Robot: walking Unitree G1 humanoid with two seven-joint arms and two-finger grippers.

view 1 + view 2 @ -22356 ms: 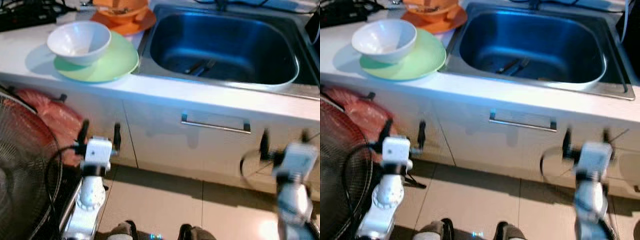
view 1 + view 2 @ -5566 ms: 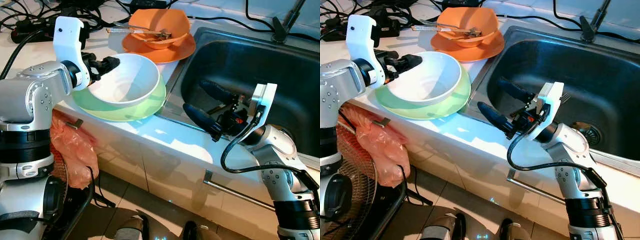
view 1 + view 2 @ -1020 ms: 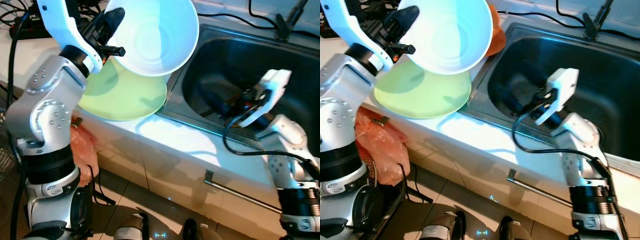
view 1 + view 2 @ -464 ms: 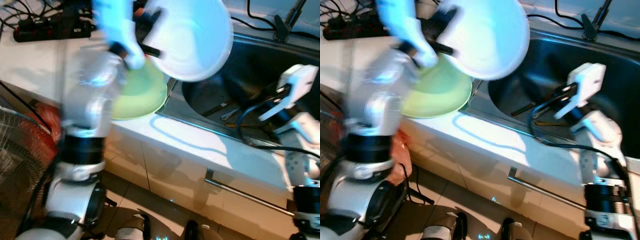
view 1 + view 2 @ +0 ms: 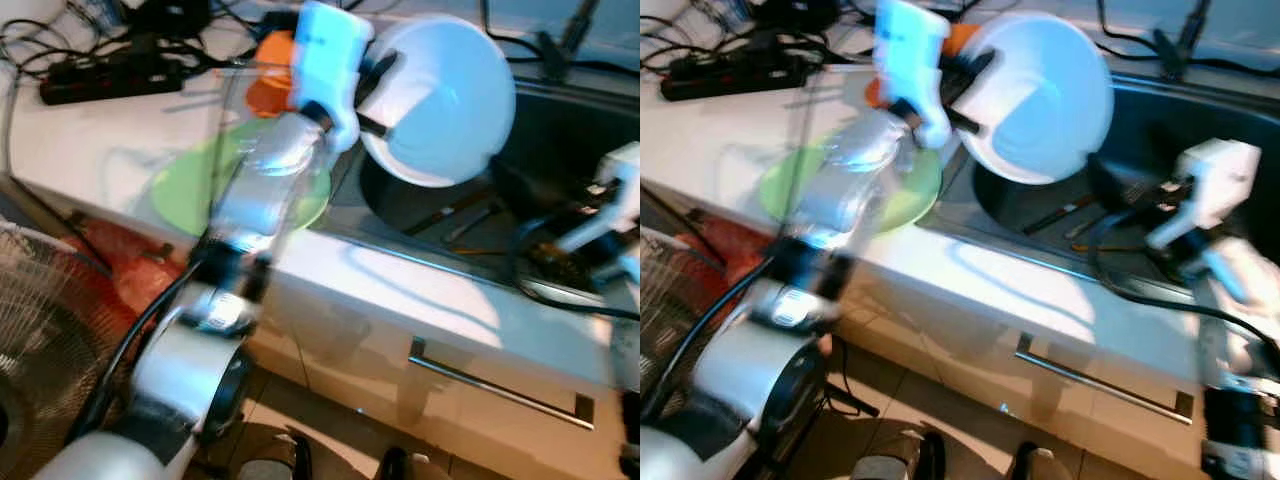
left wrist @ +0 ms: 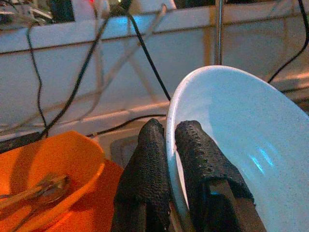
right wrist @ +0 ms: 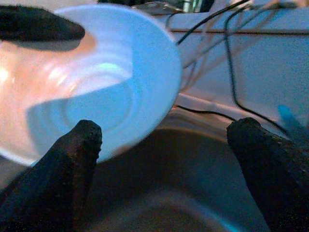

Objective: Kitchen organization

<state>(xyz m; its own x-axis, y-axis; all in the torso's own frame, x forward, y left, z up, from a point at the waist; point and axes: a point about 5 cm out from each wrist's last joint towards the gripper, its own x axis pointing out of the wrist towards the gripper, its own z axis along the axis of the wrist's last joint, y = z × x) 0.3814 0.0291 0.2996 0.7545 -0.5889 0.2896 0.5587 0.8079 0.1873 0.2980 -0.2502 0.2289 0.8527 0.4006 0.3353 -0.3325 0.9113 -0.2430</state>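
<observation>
While left gripper (image 6: 166,145) pinches rim, white bowl (image 5: 440,100) tilts, facing sink (image 5: 560,130).

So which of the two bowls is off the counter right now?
The white bowl: the left gripper pinches its rim and holds it tilted above the sink. The orange bowl sits on its orange plate.

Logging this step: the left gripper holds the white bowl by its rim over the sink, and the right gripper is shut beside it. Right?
Not quite. The left gripper does pinch the white bowl by its rim over the sink, but the right gripper is open: the right wrist view shows its two fingers spread wide apart.
</observation>
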